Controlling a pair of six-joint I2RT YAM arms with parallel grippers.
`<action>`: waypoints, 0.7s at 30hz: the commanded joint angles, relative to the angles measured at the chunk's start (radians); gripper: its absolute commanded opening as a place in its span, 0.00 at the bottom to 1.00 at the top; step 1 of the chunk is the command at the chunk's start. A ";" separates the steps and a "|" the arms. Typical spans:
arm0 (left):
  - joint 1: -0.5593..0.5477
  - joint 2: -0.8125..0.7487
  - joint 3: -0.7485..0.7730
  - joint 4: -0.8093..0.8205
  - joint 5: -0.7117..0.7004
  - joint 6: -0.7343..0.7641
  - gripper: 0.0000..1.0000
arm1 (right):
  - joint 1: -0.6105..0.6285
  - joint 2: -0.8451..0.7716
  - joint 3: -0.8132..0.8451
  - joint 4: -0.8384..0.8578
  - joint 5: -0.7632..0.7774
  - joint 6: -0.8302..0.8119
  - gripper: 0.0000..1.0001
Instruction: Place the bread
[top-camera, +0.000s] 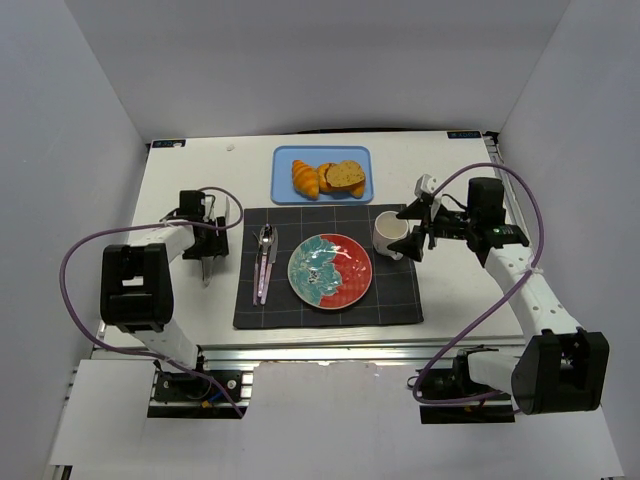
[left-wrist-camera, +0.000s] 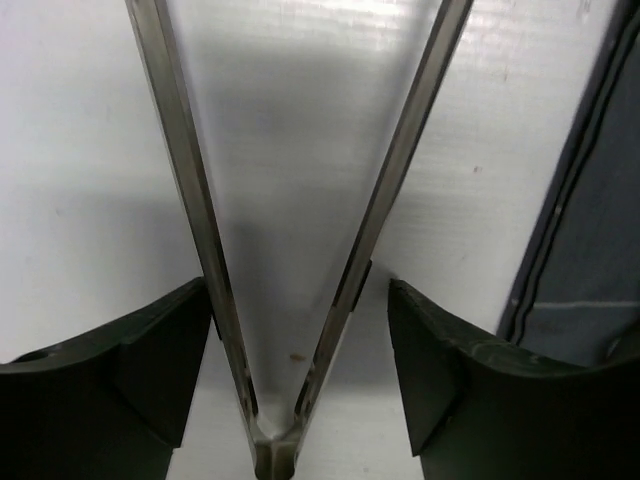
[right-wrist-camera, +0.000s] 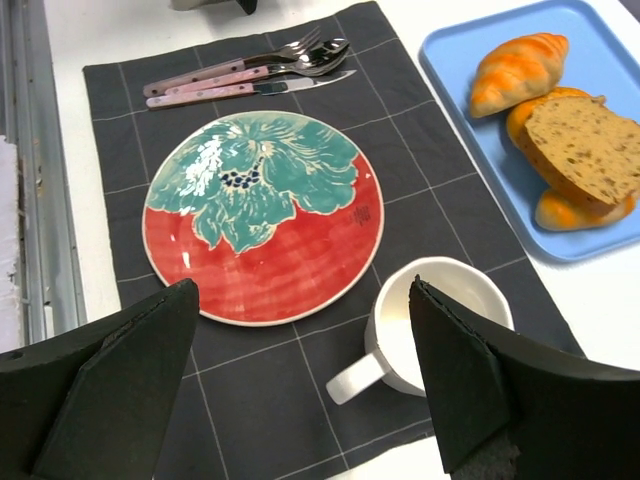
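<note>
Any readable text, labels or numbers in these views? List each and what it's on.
No text can be read in any view.
Small dark mark on the red part of the plate: too blurred to read.
Blue tag at the far left corner of the table, and a second one at the far right corner: both too small to read.

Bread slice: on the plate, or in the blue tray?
In the tray: the slice lies atop a croissant there, and the plate holds nothing.
</note>
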 joint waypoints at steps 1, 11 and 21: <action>-0.002 0.020 0.016 0.045 0.035 0.035 0.78 | -0.022 0.002 0.025 0.037 -0.021 0.026 0.89; -0.002 0.076 0.019 0.054 0.119 0.015 0.25 | -0.046 -0.004 0.023 0.071 -0.021 0.056 0.89; -0.080 -0.176 0.168 0.120 0.358 -0.255 0.34 | -0.092 0.002 0.027 0.097 -0.028 0.066 0.89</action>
